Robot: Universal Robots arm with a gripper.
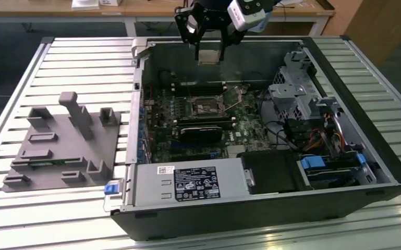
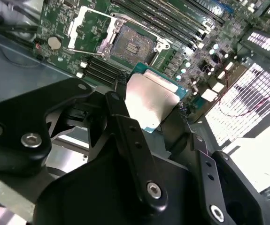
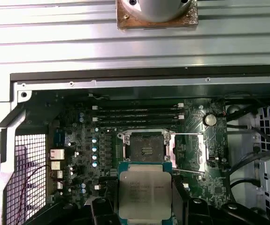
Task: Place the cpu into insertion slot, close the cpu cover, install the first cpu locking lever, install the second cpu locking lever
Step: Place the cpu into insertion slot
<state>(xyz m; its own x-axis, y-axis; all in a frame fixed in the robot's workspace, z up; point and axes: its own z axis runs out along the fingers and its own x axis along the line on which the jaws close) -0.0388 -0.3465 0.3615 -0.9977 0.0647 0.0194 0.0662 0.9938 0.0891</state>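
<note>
My gripper (image 1: pixel 210 54) hangs above the inside of the open computer case, shut on the cpu (image 2: pixel 151 101), a flat square chip with a dull silvery top and a green edge. In both wrist views the cpu (image 3: pixel 144 194) sits between the two black fingers (image 2: pixel 120 108), above the motherboard. The insertion slot (image 3: pixel 145 147) lies open and bare beneath it, a dark square socket (image 2: pixel 132 46) with a silvery rim, also seen mid-board (image 1: pixel 205 108). The cpu cover (image 3: pixel 189 150) is swung back beside the socket, its silvery frame (image 2: pixel 90 26) lying flat on the board.
The case (image 1: pixel 367 156) lies on a slatted metal table (image 1: pixel 82 62). A grey fixture (image 1: pixel 64 143) stands at the exterior view's left. Long memory slots (image 3: pixel 137 115) run beside the socket. A black block (image 1: pixel 200 130), power supply (image 1: pixel 190 182) and drive cage (image 1: pixel 298 99) crowd the case.
</note>
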